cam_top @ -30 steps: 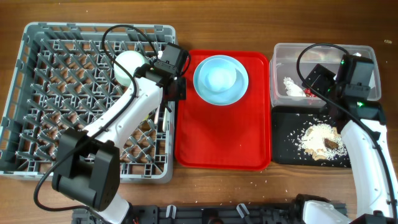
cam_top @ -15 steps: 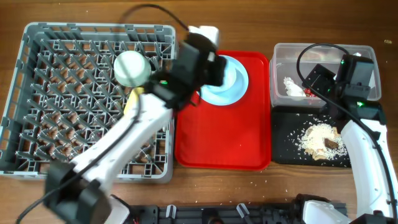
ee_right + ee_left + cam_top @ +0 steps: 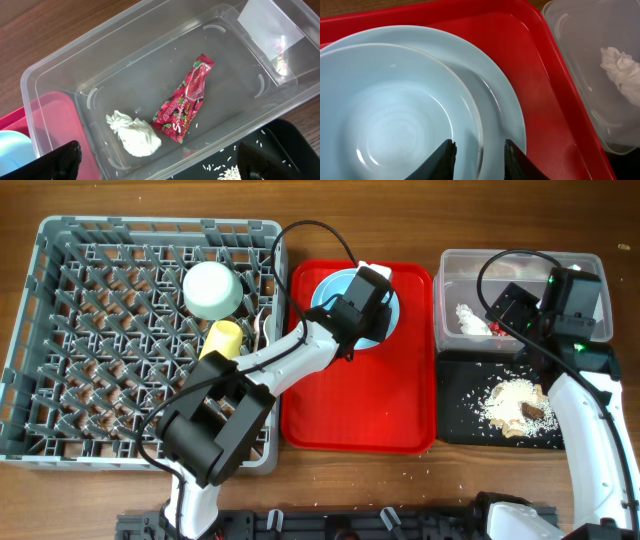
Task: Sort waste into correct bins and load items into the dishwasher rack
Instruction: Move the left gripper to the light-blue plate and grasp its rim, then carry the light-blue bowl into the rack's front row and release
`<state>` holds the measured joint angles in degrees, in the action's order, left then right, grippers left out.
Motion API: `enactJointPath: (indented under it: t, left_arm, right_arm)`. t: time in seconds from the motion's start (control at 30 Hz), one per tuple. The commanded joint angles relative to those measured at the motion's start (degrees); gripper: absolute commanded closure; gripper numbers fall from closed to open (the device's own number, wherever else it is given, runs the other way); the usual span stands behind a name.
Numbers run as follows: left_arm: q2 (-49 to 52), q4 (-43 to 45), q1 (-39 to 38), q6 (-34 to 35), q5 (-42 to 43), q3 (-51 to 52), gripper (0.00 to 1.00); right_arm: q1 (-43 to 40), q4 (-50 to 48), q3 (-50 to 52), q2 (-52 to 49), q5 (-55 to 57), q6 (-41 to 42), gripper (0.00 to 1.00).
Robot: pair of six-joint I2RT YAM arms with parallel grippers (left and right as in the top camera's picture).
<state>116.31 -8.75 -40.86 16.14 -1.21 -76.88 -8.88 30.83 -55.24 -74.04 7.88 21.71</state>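
The light blue plate [image 3: 322, 292] lies at the back of the red serving tray, with a smaller light blue dish on it [image 3: 395, 110]. My left gripper [image 3: 378, 288] is open over it, its fingers [image 3: 479, 147] straddling the inner dish's rim. The pale green bowl [image 3: 210, 288] and yellow cup [image 3: 222, 338] sit in the grey dishwasher rack [image 3: 60, 330]. The red wrapper [image 3: 185, 102] and white napkin [image 3: 135, 135] lie in the clear tub [image 3: 50, 70]. My right gripper [image 3: 162, 160] is wide open and empty above the tub's front wall. Food scraps [image 3: 515, 405] lie in the black tray [image 3: 460, 395].
The red serving tray [image 3: 350, 400] lies between the rack and the bins. A white utensil [image 3: 261, 330] shows partly at the rack's right side. Loose rice grains are scattered in the black tray [image 3: 290, 145]. My left arm crosses the rack's right wall.
My left arm has swung from the rack's right side over to the plate on the red tray. The yellow cup now shows in the rack. The right arm has not moved.
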Motion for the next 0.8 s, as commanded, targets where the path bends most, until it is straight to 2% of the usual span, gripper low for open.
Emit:
enactJointPath:
  t: [0.0,0.17,0.27,0.37,0.43,0.47,0.57,0.67,0.77]
  left_arm:
    - [0.83,-0.68,0.13,-0.98,-1.44,0.00,0.72]
    - [1.90,-2.05,0.13,-1.01,-1.46,0.00,0.73]
    - [1.90,-2.23,0.13,-0.98,-1.44,0.00,0.80]
    - [1.90,-3.93,0.13,-0.98,-1.46,0.00,0.82]
    - [1.90,-4.35,0.13,-0.98,-1.44,0.00,0.89]
    - [1.90,-4.37,0.15,-0.98,-1.46,0.00,0.95]
    - [-0.57,-4.68,0.20,-0.98,-3.43,-1.22,0.96]
    - [-11.93,-14.16,0.26,2.16,-2.82,-5.75,0.96]
    - [-26.99,-31.39,1.75,4.52,7.48,-9.53,0.96]
  right_arm:
    - [0.02,-0.02,-0.98,-0.28,-0.50,-0.61,0.00]
    - [0.02,-0.02,-0.98,-0.28,-0.50,-0.61,0.00]
    - [0.02,-0.02,-0.98,-0.28,-0.48,-0.61,0.00]
    - [0.02,-0.04,-0.98,-0.28,-0.48,-0.61,0.00]
    - [0.02,-0.02,-0.98,-0.28,-0.50,-0.61,0.00]
    - [0.02,-0.02,-0.98,-0.28,-0.50,-0.61,0.00]
    - [0.02,-0.04,-0.98,-0.28,-0.50,-0.61,0.00]
    - [0.02,-0.02,-0.98,-0.28,-0.50,-0.61,0.00]
    - [0.02,-0.02,-0.98,-0.28,-0.50,-0.61,0.00]
